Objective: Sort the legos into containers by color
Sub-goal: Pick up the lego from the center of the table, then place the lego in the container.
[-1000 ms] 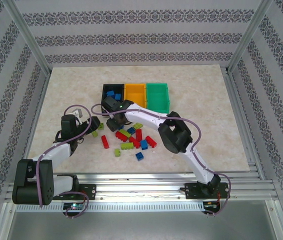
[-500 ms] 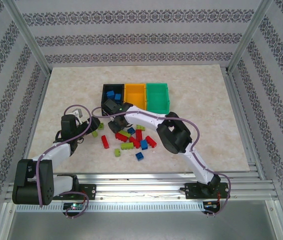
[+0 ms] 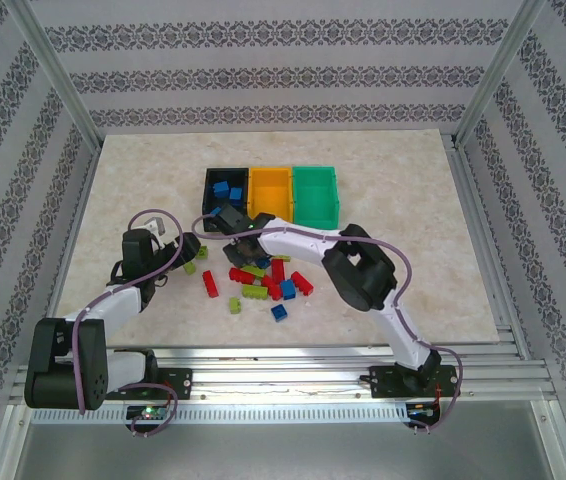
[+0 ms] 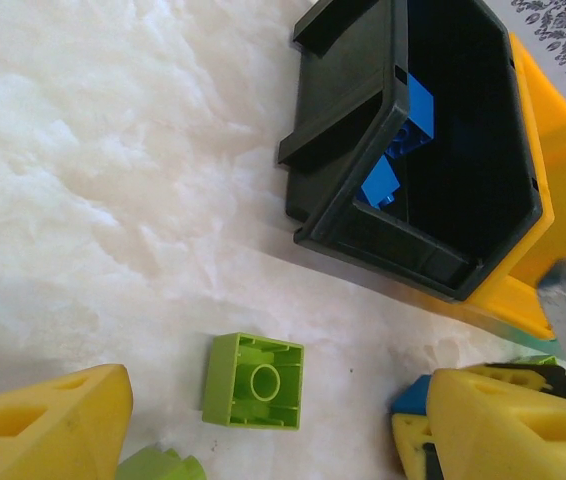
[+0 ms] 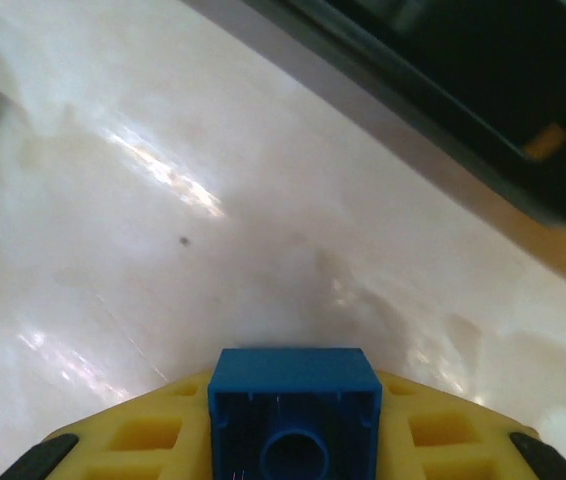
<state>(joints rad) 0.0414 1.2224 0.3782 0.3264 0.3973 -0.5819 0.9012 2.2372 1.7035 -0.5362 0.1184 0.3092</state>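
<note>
The right gripper (image 5: 294, 428) pinches a blue brick (image 5: 294, 385) near the black bin (image 3: 209, 186), where blues go; the left gripper (image 4: 278, 432) hangs open.

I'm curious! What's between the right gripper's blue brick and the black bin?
Only bare marbled tabletop separates small blue plastic brick from black plastic bin, per right wrist view.

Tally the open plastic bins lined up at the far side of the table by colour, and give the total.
Black rectangular plastic bin: 1
Orange rectangular plastic bin: 1
Green rectangular plastic bin: 1
Total: 3
</note>
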